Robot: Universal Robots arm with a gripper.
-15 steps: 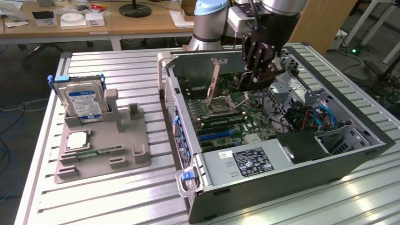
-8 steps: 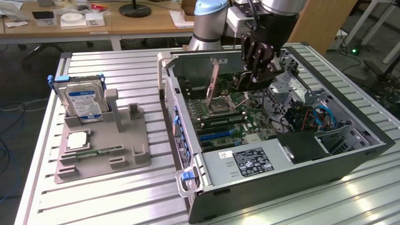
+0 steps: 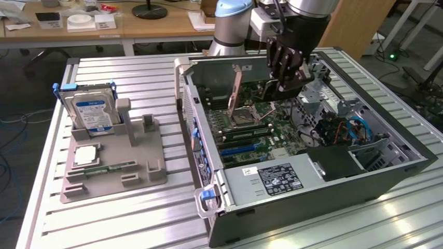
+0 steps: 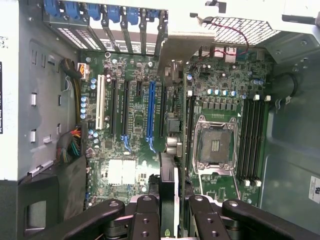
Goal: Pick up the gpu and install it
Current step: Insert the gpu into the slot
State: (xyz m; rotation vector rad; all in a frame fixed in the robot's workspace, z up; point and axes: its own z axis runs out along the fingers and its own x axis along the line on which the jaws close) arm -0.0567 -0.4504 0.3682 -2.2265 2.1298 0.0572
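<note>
Fingers (image 4: 152,220) of the arm are closed on the card (image 4: 167,192), which stands edge-on between them in the wrist view, its thin dark edge and pale metal end bracket running away from the camera toward the board. In the exterior view the fingers (image 3: 282,85) hang inside the open computer case (image 3: 387,176), over the far part of the motherboard (image 3: 260,129), with the card (image 3: 239,88) held upright just beside them, its brownish face turned toward the exterior view's left.

Below the card in the wrist view lie the expansion slots: a white slot (image 4: 100,102), several black ones, and a blue slot (image 4: 150,117). The card's lower edge sits above the board between the blue slot and the empty processor socket (image 4: 212,145); whether it touches a slot I cannot tell. Memory slots (image 4: 250,140) run beside the socket.

On the slatted metal desk (image 3: 124,207), toward the exterior view's left and well apart from the case, a grey holder (image 3: 114,166) carries a hard drive (image 3: 93,111) with a blue label standing upright, a processor chip (image 3: 86,154) lying flat, and a narrow green memory stick (image 3: 111,168). The power supply (image 3: 277,179) sits at the near end of the case, with blue cables (image 3: 360,127) toward the exterior view's right.
</note>
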